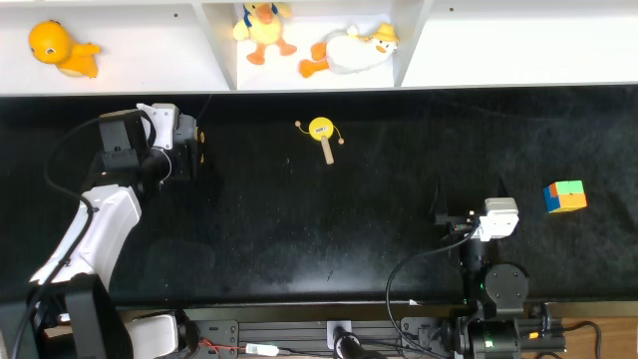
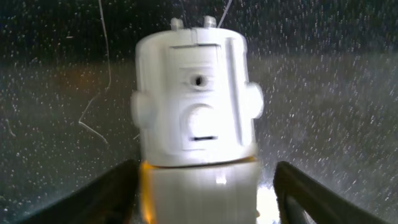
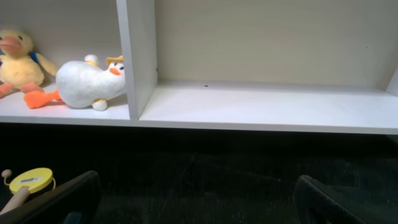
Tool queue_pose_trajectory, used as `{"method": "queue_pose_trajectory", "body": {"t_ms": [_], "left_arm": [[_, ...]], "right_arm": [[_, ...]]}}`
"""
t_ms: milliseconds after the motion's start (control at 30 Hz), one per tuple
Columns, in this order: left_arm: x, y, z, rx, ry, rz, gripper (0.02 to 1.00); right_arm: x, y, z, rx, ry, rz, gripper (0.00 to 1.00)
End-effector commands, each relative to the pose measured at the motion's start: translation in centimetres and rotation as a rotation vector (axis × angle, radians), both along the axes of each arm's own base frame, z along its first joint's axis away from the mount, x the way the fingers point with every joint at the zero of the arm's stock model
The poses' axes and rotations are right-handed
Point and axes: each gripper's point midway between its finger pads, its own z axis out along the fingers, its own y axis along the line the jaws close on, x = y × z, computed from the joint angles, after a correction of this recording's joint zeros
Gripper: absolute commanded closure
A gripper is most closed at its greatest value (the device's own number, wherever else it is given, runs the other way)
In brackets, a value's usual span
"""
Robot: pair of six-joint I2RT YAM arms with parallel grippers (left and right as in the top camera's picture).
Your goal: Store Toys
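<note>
**A:** How far along is the storing?

**B:** 3 toys sit in the shelf (image 1: 219, 45) along the surface's back edge. An orange duck (image 1: 60, 48) is in the left compartment. A yellow duck (image 1: 263, 28) and a white goose (image 1: 349, 50) share the middle one. The right compartment holds nothing.

**A:** What's left out?

**B:** 3 things on the black surface (image 1: 249, 229), one of them at the left gripper. A yellow rattle (image 1: 322, 132) lies near the middle of the back edge, just before the middle compartment. A coloured cube (image 1: 564, 196) lies close to the right edge.

**A:** And the grippers?

**B:** The right gripper (image 3: 198, 180) is towards the front edge, right of the middle, facing the shelf. Its fingers are spread wide with nothing between them. The left gripper (image 1: 191, 150) is near the back-left corner, fingers partly open and closing. A white housing (image 2: 196, 112) stands between them, and I can't tell what it is.

**A:** So which step is this?

**B:** In the middle of a pick with the left gripper, I'd judge. The right gripper is nearer the cube, so it would need to turn towards the right edge, come down squarely over 2 opposite faces, close, then carry the cube to the free compartment.
</note>
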Motion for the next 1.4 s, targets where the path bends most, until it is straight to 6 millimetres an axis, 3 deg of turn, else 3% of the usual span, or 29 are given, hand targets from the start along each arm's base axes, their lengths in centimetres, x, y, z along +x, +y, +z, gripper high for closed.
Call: {"method": "queue_pose_trajectory", "body": {"t_ms": [33,200,400,733,833,1033,1400], "left_arm": [[-0.1,-0.1,-0.4,-0.007,0.008,0.006,0.503],[-0.1,-0.1,-0.2,-0.006,0.002,0.006,0.645],[-1.0,0.1,2.1,0.014,-0.03,0.016,0.649],[-5.0,0.4,7.6,0.061,-0.095,0.046,0.649],[-5.2,0.3,9.0,0.059,-0.134,0.043,0.647],[-2.9,-0.2,11.3,0.031,-0.188,0.017,0.645],[5.5,0.3,13.6,0.022,-0.23,-0.002,0.621]], "right_arm": [[0.0,0.1,-0.4,0.004,0.003,0.006,0.005],[0.0,0.1,-0.4,0.004,0.003,0.006,0.007],[0.0,0.1,-0.4,0.004,0.003,0.006,0.005],[0.0,0.1,-0.4,0.004,0.003,0.006,0.005],[0.0,0.1,-0.4,0.004,0.003,0.006,0.005],[0.0,0.1,-0.4,0.004,0.003,0.006,0.005],[0.0,0.1,-0.4,0.004,0.003,0.006,0.005]]}}
